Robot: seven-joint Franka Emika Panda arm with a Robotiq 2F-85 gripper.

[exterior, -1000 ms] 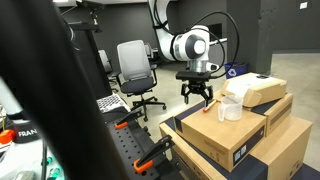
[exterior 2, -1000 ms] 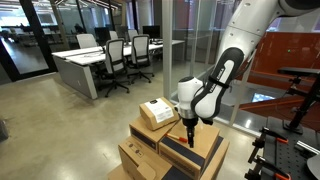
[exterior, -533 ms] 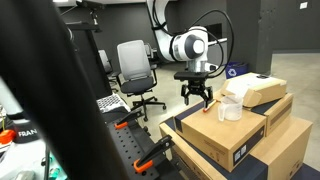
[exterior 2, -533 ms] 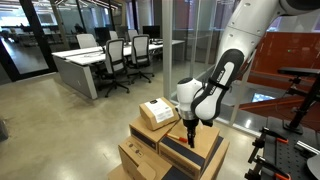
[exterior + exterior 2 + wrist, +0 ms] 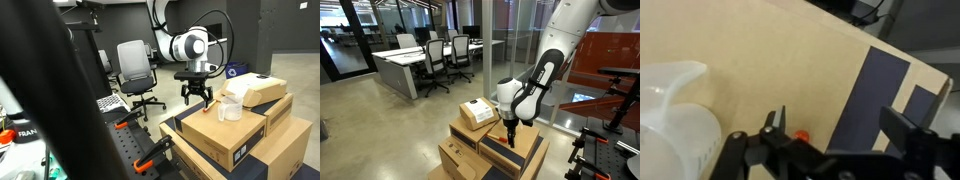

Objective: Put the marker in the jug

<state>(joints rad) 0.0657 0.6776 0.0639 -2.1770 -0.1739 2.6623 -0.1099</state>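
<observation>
Only an orange tip of the marker [image 5: 801, 134] shows, low centre of the wrist view. It lies on the tan top of a cardboard box [image 5: 780, 60], and the rest is hidden behind the hand [image 5: 840, 122]. It is small but visible in both exterior views.

The jug [image 5: 675, 120] is translucent white and fills the lower left of the wrist view, on the same box top and near the marker but apart from it. In an exterior view the jug [image 5: 231, 108] stands upright right of centre.

The hand is spread wide and holds nothing, with one finger on each side of the marker tip. In both exterior views it points down just above the box.

A dark panel [image 5: 875, 95] runs along the box top at right. The boxes are stacked, and a cream-topped box [image 5: 255, 90] sits behind the jug.

Room: an office chair [image 5: 135, 68] at upper centre, orange-handled clamps [image 5: 150, 155] at lower centre, and a dark post [image 5: 80, 100] blocking the left foreground. The other camera shows desks [image 5: 405, 65] at upper left, a glass wall [image 5: 505, 50] and a polished floor [image 5: 380, 130].
</observation>
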